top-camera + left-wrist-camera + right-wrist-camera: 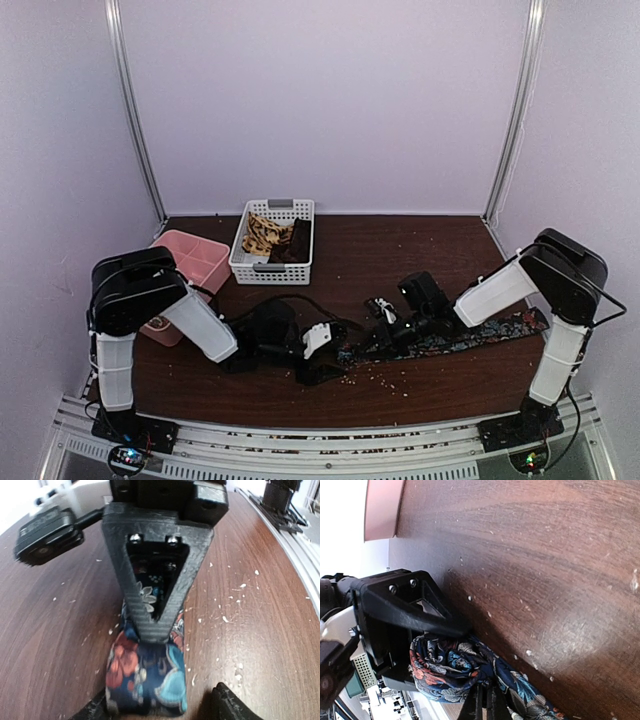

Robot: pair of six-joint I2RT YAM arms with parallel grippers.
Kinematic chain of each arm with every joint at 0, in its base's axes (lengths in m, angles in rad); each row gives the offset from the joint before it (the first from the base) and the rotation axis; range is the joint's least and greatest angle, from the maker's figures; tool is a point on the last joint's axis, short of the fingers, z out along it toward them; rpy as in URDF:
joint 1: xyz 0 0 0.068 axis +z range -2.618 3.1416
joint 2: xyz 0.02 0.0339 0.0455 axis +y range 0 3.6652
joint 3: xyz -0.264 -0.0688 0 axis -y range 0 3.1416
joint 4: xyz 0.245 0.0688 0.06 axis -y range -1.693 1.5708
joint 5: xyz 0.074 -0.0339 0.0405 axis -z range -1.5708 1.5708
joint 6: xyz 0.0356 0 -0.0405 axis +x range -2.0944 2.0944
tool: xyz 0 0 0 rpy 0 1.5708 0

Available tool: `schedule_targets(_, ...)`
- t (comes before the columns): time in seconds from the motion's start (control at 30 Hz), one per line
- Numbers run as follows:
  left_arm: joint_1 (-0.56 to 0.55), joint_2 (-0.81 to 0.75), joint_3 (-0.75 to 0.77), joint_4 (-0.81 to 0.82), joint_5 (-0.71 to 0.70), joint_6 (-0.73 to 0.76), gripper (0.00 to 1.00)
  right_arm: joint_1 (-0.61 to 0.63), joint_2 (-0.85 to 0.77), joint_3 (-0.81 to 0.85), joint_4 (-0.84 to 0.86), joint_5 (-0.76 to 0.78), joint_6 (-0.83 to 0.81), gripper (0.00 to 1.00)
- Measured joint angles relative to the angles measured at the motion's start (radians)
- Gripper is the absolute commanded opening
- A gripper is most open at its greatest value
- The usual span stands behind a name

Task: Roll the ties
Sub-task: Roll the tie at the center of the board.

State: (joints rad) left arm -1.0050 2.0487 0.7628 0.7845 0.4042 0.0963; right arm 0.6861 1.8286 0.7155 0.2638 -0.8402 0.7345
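The left end effector (159,708) is released, its fingers spread to either side of the folded end of the floral tie (145,680), with a gap showing on one side. The right end effector (484,704) is clenched on that tie's fabric just behind the fold, its tip pressing down onto the cloth. The rest of the tie trails flat across the table (440,260) toward the right arm's base. Farther back, the tan tie (262,235) and the dark brown tie (298,243) lie in the white basket (240,262), just beside the pink tray (205,262).
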Motion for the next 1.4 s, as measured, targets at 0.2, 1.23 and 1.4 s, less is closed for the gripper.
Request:
schedule_targets(0.2, 0.000, 0.056, -0.031, 0.185, -0.034, -0.107, 0.59, -0.003, 0.004, 0.000, 0.006, -0.009, -0.006, 0.00)
schedule_targets(1.23, -0.004, -0.013, 0.106, -0.194, -0.062, -0.053, 0.17, 0.031, -0.170, 0.026, -0.099, 0.058, 0.026, 0.50)
schedule_targets(1.4, -0.004, -0.017, 0.122, -0.232, -0.063, -0.053, 0.18, 0.059, -0.115, 0.078, -0.154, 0.065, 0.012, 0.43)
